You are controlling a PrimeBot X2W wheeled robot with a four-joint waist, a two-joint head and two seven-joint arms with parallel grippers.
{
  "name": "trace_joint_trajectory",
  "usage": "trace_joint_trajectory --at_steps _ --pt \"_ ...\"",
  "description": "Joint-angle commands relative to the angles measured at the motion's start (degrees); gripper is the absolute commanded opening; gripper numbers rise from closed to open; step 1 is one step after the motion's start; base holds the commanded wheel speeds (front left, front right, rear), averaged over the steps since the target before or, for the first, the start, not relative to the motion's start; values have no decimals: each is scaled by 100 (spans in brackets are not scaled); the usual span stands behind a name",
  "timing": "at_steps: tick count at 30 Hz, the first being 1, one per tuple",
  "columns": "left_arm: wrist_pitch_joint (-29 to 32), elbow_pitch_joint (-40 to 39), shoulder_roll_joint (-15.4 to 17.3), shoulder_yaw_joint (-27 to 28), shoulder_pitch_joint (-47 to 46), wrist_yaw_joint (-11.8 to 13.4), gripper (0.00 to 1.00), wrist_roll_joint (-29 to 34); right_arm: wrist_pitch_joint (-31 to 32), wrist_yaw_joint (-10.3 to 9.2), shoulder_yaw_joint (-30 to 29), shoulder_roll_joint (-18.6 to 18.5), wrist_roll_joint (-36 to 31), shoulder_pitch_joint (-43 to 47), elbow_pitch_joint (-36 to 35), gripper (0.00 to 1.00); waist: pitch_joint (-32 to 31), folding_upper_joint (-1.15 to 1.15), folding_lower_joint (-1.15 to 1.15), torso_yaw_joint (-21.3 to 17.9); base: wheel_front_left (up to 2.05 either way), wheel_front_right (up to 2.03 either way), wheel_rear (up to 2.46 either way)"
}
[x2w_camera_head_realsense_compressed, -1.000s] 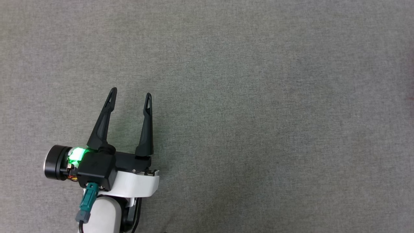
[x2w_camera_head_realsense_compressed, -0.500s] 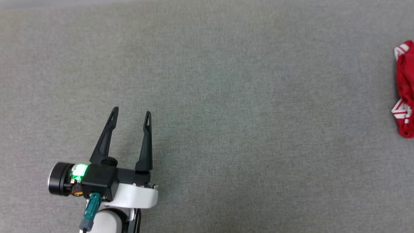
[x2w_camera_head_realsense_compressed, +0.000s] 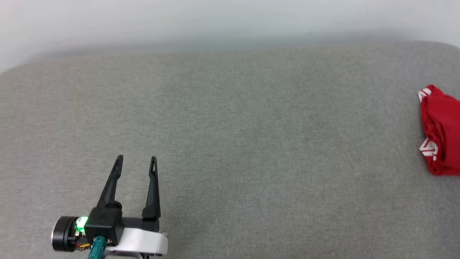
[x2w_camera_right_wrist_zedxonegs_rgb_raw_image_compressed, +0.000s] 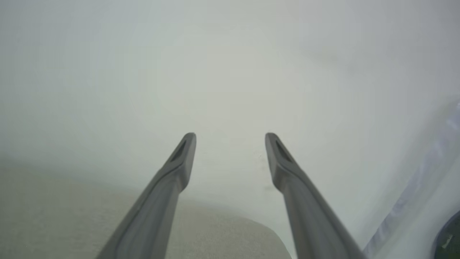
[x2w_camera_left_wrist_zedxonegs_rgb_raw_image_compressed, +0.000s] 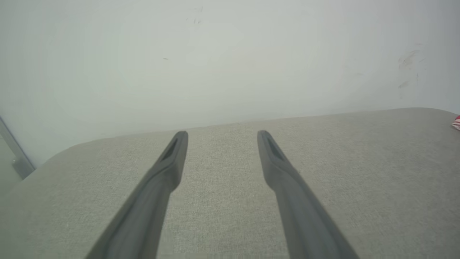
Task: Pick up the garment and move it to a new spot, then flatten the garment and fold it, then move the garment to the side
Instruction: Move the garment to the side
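Note:
The garment (x2w_camera_head_realsense_compressed: 441, 131), red with red-white striped trim, lies crumpled at the head view's right edge, partly cut off by the frame; a sliver of the garment (x2w_camera_left_wrist_zedxonegs_rgb_raw_image_compressed: 456, 123) touches the left wrist view's right edge. My left gripper (x2w_camera_head_realsense_compressed: 136, 160) hovers open and empty over the grey fabric surface (x2w_camera_head_realsense_compressed: 251, 151) at the lower left, far from the garment. In its own view the left gripper (x2w_camera_left_wrist_zedxonegs_rgb_raw_image_compressed: 222, 135) points toward the far edge. My right gripper (x2w_camera_right_wrist_zedxonegs_rgb_raw_image_compressed: 230, 136) is open with nothing between its fingers, aimed at the pale wall.
A pale wall (x2w_camera_head_realsense_compressed: 215, 21) runs behind the grey surface's rounded far edge. Beside the right gripper the surface's corner (x2w_camera_right_wrist_zedxonegs_rgb_raw_image_compressed: 233, 233) falls away. A grey vertical rail (x2w_camera_left_wrist_zedxonegs_rgb_raw_image_compressed: 14, 153) stands at the far left.
The camera has tilted up and turned right: the wall and far edge came into view, and more of the garment shows. The left gripper sits lower in view, still open.

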Motion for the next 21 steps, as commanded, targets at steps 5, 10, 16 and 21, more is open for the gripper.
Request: trace_joint_trajectory --at_steps 5,10,16,21 --pt "-10 95 -28 89 199 -4 100 -55 -193 -8 -55 756 -79 665 -824 100 -396 0 1 290 0 0 0" --pt "-10 165 -53 177 361 -18 100 -90 -225 -8 153 1363 -227 1412 -1336 100 -633 0 1 411 0 0 0" --pt "-10 255 -80 220 483 -70 100 -90 -244 -8 354 1777 -178 2110 -1360 100 -825 0 1 463 0 0 0" --pt "-11 369 -108 239 570 -124 100 -130 -250 -7 328 2054 -123 2561 -1299 100 -945 0 1 427 0 0 0"
